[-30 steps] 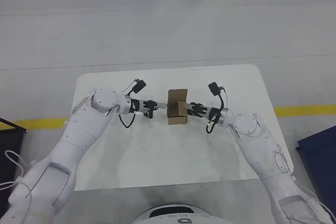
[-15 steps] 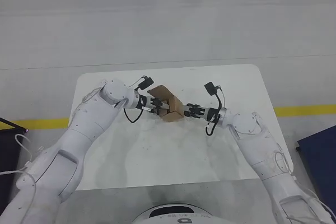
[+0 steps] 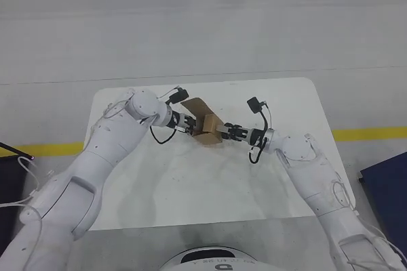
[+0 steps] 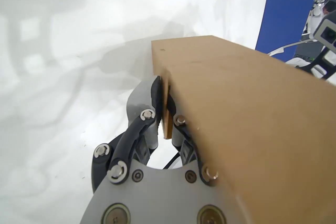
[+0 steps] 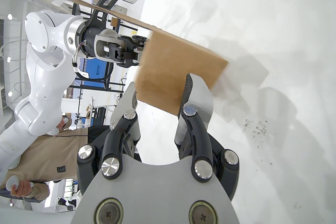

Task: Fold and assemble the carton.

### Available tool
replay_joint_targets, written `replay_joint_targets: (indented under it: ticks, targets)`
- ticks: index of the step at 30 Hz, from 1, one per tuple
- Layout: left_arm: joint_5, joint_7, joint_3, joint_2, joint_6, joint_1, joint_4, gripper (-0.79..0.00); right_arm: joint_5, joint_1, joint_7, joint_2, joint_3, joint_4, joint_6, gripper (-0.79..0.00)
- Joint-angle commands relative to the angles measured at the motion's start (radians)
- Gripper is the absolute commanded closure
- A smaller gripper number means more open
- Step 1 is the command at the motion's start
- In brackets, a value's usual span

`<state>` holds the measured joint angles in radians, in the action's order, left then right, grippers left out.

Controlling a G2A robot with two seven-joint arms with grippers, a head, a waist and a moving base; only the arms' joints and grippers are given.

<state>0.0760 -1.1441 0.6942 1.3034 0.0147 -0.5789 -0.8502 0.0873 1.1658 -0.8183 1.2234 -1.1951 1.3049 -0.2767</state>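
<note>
The brown carton (image 3: 205,122) hangs tilted just above the far middle of the white table (image 3: 190,190), between both arms. My left gripper (image 3: 189,126) is shut on a thin cardboard edge at the carton's left end; the left wrist view shows the left gripper (image 4: 164,101) pinching that edge beside the broad carton panel (image 4: 236,109). My right gripper (image 3: 225,130) is part open at the opposite end. In the right wrist view the right gripper's fingers stand apart, one in front of the carton's face and the other at its edge. A long flap (image 3: 194,106) sticks out toward the far left.
Bare tabletop lies in front of the carton and to both sides. The table's far edge (image 3: 210,82) is close behind it. On the floor a yellow line (image 3: 376,133) runs past, and a blue object (image 3: 397,183) stands at the right.
The carton has turned from square-on to diagonal and tipped up. My left arm swung toward the far side with it; the right gripper shifted slightly left.
</note>
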Motion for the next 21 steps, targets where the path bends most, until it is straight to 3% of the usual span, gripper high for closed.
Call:
replay_joint_targets:
  ticks: [1,10,13,19,20,21]
  targets:
    - [0.017,-0.016,0.009,-0.008,0.024,-0.003,-0.031,0.0,0.001,0.005,0.006,-0.003,-0.011,0.003,-0.008,-0.4]
    - [0.095,-0.08,0.079,-0.059,0.144,-0.05,-0.193,0.0,0.007,0.023,0.002,-0.016,-0.036,0.017,-0.07,-0.459]
    - [0.125,-0.106,0.103,-0.077,0.196,-0.075,-0.256,0.0,0.044,0.034,0.009,-0.023,-0.044,0.036,-0.145,-0.588]
    - [0.19,-0.13,0.134,-0.104,0.284,-0.117,-0.354,0.0,0.102,0.046,0.045,-0.028,-0.038,0.039,-0.23,-0.711]
    - [0.195,-0.129,0.14,-0.107,0.293,-0.125,-0.363,-0.271,0.11,0.043,0.051,-0.028,-0.032,0.031,-0.241,-0.727]
    - [0.199,-0.126,0.146,-0.11,0.3,-0.132,-0.372,-0.77,0.121,0.038,0.055,-0.028,-0.026,0.022,-0.251,-0.76]
